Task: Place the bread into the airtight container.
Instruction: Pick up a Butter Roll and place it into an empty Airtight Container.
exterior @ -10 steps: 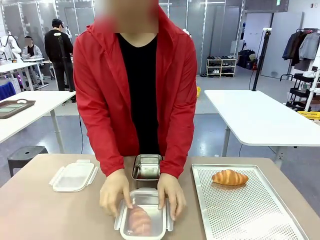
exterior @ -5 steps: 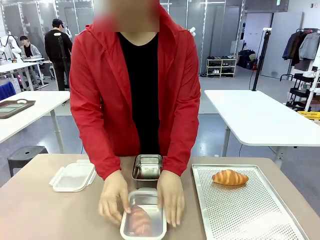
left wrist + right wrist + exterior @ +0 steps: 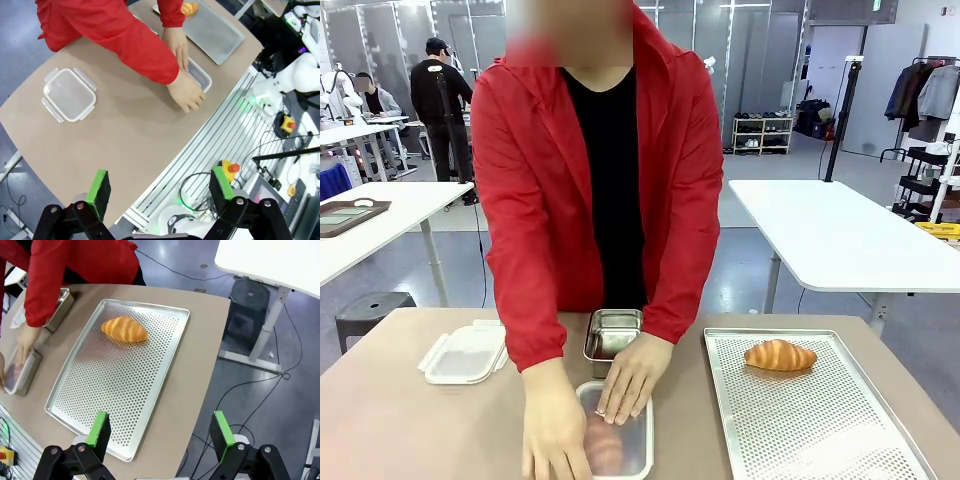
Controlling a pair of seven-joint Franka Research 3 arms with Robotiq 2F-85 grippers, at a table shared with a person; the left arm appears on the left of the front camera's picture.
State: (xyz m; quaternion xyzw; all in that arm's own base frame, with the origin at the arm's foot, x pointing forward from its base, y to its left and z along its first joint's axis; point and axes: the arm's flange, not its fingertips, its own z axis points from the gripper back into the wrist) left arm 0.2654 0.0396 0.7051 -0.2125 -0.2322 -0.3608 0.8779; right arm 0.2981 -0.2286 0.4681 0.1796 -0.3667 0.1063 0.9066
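Note:
A steel airtight container [image 3: 634,452] sits at the table's near edge with a clear lid on it. A bread piece [image 3: 605,450] shows through the lid. A person in a red jacket has one hand [image 3: 632,375] on the lid and the other hand [image 3: 555,432] along the container's side. A second bread, a croissant [image 3: 779,354], lies on the perforated tray [image 3: 820,430]; the right wrist view shows this croissant [image 3: 124,329] too. My left gripper [image 3: 160,186] hangs open high above the table. Off past the tray's corner, my right gripper [image 3: 159,432] is open and holds nothing.
A small open steel container [image 3: 612,334] stands just behind the lidded one. A loose clear plastic clip lid [image 3: 467,352] rests at the left. The person's arms [image 3: 125,40] reach across the middle of the table. Cables and rails [image 3: 220,145] lie off the near edge.
The person folded the lid's side clips in, then shifted the hands: one now presses on top of the lid, the other slid along the container's side. Neither gripper's view is given earlier.

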